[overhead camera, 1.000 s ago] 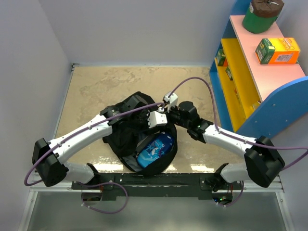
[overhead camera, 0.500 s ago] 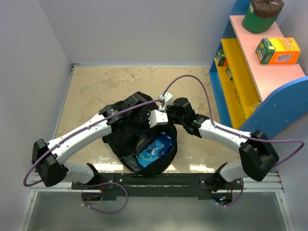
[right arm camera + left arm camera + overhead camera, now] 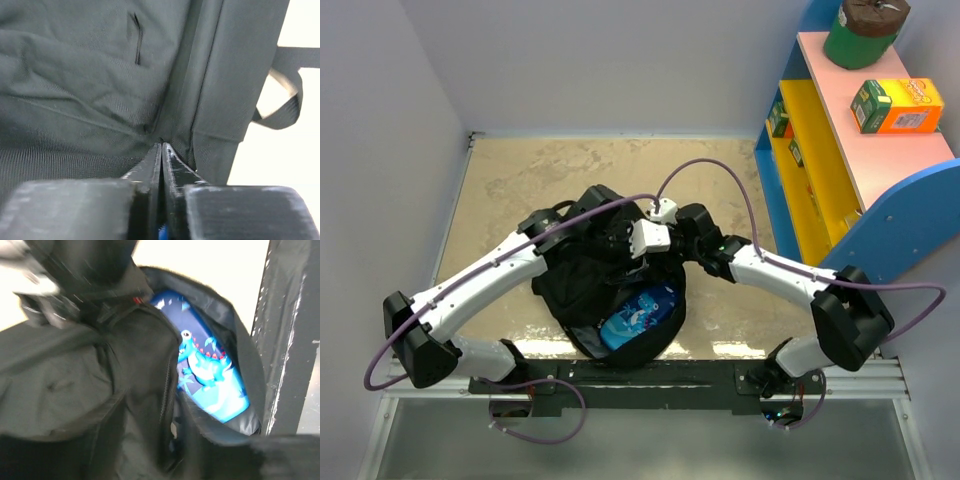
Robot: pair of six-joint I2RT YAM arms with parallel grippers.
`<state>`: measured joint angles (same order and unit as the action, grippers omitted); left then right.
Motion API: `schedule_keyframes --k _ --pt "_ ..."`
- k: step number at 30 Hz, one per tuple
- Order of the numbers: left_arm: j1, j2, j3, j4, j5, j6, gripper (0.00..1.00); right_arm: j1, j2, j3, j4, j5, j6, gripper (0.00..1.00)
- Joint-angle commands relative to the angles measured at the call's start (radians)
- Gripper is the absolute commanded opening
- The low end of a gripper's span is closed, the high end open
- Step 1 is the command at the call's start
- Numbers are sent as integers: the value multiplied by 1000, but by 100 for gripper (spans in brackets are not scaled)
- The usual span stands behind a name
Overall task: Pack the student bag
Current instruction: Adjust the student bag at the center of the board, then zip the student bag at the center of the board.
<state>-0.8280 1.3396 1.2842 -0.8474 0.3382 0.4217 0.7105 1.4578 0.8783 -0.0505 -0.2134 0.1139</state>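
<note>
Fabric fills most of both wrist views: the student bag lies slumped in the middle of the counter, between my two arms, with its open mouth turned toward my bases. My right gripper is closed almost completely, with only a sliver of gap showing, and its tips meet a fold where two panels of the bag join. I judge that I am pinching that seam to hold the far rim up, so the opening does not sag shut. My left gripper is at the top of the bag just beside the right one. Its fingers are lost in dark blur, but they are about half open; I cannot tell whether they hold anything. Inside the mouth, against the grey lining, lies a blue pencil case printed with a dinosaur, so part of the packing looks done. A loop of webbing strap hangs free past the bag's edge. The counter is a mottled beige with a black rail along its near edge, and pale walls close in three sides. On the right stands a blue shelf unit with pink and yellow levels, carrying an orange and green box and a green tub.
</note>
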Motion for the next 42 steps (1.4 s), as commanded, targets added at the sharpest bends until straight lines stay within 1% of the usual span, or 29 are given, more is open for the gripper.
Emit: schedule_keyframes --k 1,3,4,5,8,9,10,12,13,14,17,19,20,22,23,24,25,26,28,29,30,32,33,36,37,38,40,41,42 --pt "0 -10 144 -36 73 -20 66 1 -11 27 -63 -23 9 0" --pt "0 15 223 -70 97 -6 80 3 -37 22 -64 11 15 0" --pt "3 23 246 -74 99 -3 82 1 -49 21 -63 20 17 0" --pt "7 32 289 -88 97 0 82 1 -63 18 -61 32 23 0" --pt "50 61 337 -90 104 17 82 -3 -137 -5 -31 81 47 0" --pt "68 72 345 -88 110 26 83 -5 -186 -16 -14 86 53 0" --pt "113 76 348 -81 113 26 83 -5 -210 -30 23 92 70 0" --pt "165 99 333 -27 104 28 83 -6 -269 -84 63 103 96 0" --pt "211 108 308 -3 94 35 82 -5 -278 -105 83 108 110 0" --pt "228 119 294 40 90 49 82 -6 -283 -114 87 108 118 0" --pt "248 176 241 106 100 135 82 -5 -278 -130 87 100 128 0" --pt "248 246 239 104 139 215 81 -5 -286 -136 84 101 135 0" --pt "248 269 248 79 183 251 81 -5 -289 -139 86 108 136 0" --pt "248 328 250 96 199 313 81 -6 -294 -134 66 109 118 0" --pt "251 349 273 76 206 333 81 -6 -298 -130 58 108 100 0" --pt "262 387 283 68 217 365 80 -6 -297 -122 54 98 80 6" --pt "268 406 309 50 243 377 80 -6 -297 -108 5 97 49 18" --pt "271 424 323 42 254 388 81 -5 -294 -99 -9 100 35 25" --pt "273 470 345 48 277 405 81 -5 -290 -73 -43 118 20 34" --pt "273 483 348 57 288 413 81 -5 -290 -65 -51 118 17 35" --pt "273 503 352 62 300 440 84 -3 -300 -61 -54 120 12 36" --pt "273 527 359 85 337 480 98 -5 -313 -42 -81 123 -17 37" --pt "273 542 366 90 340 492 100 -3 -338 -36 -92 135 -29 37" --pt "273 636 458 9 389 566 100 -5 -411 -25 -124 154 -94 36" --pt "273 664 525 -63 427 584 100 -3 -431 -28 -124 160 -109 36" --pt "273 717 558 -97 447 616 100 -3 -450 -32 -123 158 -149 36" --pt "271 763 634 -171 490 644 100 -2 -511 -51 -112 119 -212 36" --pt "270 803 655 -191 495 673 100 -3 -534 -61 -104 112 -235 43" --pt "267 823 688 -205 493 681 100 -2 -554 -71 -97 117 -264 46"
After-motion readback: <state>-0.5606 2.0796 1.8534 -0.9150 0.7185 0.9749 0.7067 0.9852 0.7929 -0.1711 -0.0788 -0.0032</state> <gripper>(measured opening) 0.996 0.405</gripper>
